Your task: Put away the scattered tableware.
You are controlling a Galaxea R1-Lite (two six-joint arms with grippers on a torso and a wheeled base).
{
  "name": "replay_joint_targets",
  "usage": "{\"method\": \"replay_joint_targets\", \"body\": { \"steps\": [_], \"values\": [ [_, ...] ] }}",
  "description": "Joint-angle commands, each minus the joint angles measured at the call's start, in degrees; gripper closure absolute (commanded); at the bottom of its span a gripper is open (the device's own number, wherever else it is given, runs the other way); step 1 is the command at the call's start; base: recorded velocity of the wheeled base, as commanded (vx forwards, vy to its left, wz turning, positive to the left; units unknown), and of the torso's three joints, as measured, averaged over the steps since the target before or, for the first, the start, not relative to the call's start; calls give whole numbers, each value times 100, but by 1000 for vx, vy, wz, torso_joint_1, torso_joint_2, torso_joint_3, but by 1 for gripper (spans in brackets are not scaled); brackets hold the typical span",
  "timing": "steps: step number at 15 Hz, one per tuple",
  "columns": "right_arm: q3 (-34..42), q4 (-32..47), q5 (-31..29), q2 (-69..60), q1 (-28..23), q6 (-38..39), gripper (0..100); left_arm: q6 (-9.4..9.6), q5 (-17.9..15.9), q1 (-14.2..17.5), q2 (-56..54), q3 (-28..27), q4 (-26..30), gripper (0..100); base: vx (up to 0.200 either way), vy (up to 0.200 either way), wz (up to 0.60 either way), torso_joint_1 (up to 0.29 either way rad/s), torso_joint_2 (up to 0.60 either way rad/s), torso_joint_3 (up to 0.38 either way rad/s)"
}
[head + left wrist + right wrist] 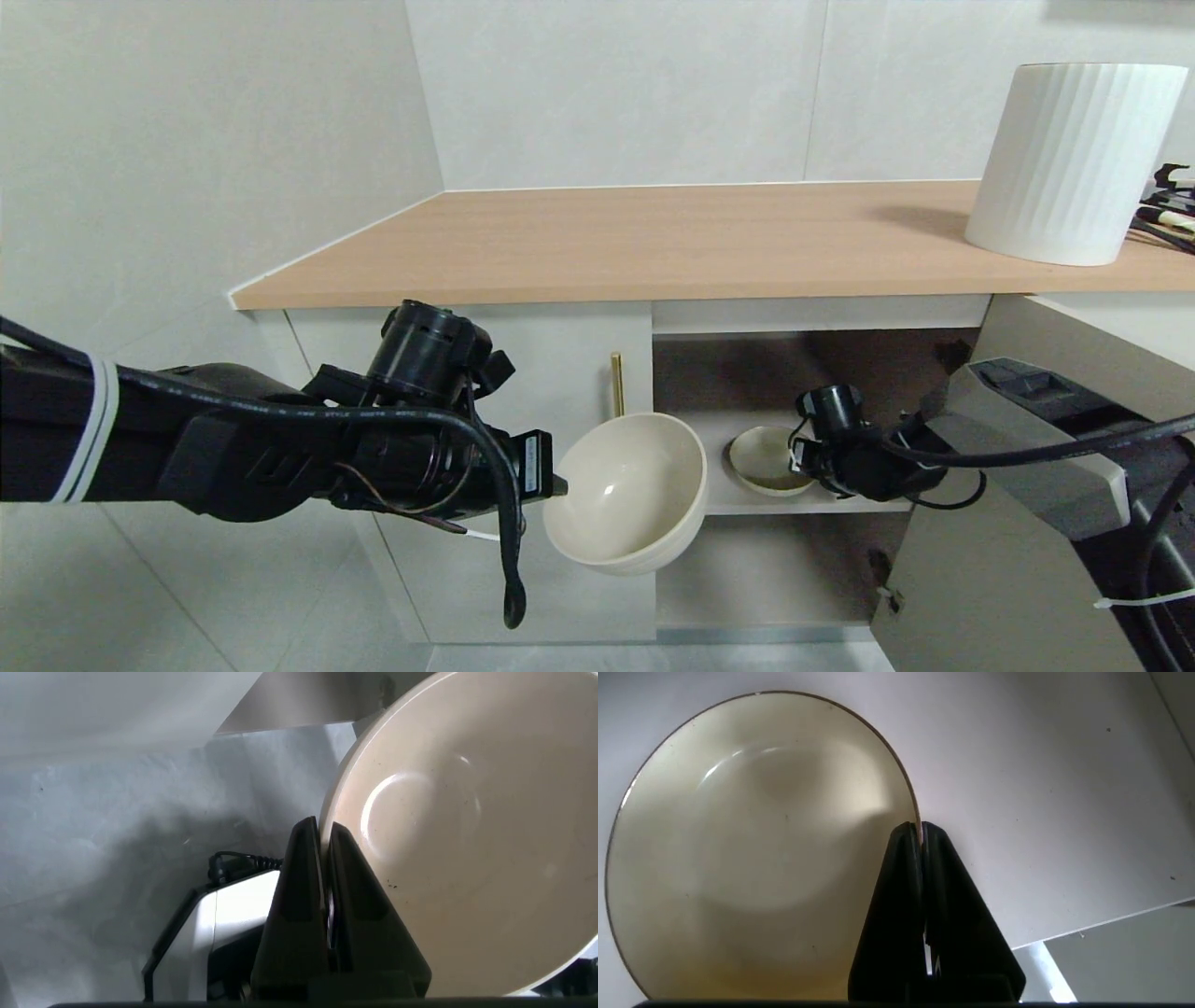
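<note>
A cream bowl [630, 495] hangs tilted in front of the cabinet's shut left door, held by its rim in my left gripper [557, 485]. In the left wrist view the fingers [308, 873] pinch the bowl [467, 831] at its rim. A small cream plate [764, 457] sits on the shelf inside the open cabinet. My right gripper [810, 464] is shut on its rim at the plate's right side. The right wrist view shows the fingers [910, 859] clamped on the edge of the plate [757, 840], which lies over the white shelf [1046, 793].
A wooden countertop [653, 238] runs above the cabinet, with a white ribbed cylinder [1074, 159] on its right end. The left door has a brass handle [617, 383]. The opened right door [1055, 448] stands close beside my right arm. A lower compartment [766, 569] lies under the shelf.
</note>
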Motion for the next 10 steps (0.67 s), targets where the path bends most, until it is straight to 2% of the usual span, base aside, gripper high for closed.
{"method": "replay_joint_targets", "body": {
  "steps": [1,2,3,8,10],
  "values": [
    [-7,-12,-1,8,5,-2,100,-1,-3,1,4,-2,2,100,0,0,0,0,0,0],
    [-7,-12,8,8,5,-2,100,-1,6,-8,12,-2,2,100,0,0,0,0,0,0],
    [-42,-12,8,16,5,-2,0,-1,6,-26,21,-2,2,100,0,0,0,0,0,0],
    [63,23,-1,-168,14,113,0,-1,6,-43,30,-2,-16,100,0,0,0,0,0,0],
    [722,32,52,-819,84,122,0,8,41,-149,162,-55,-16,100,0,0,0,0,0,0]
  ]
}}
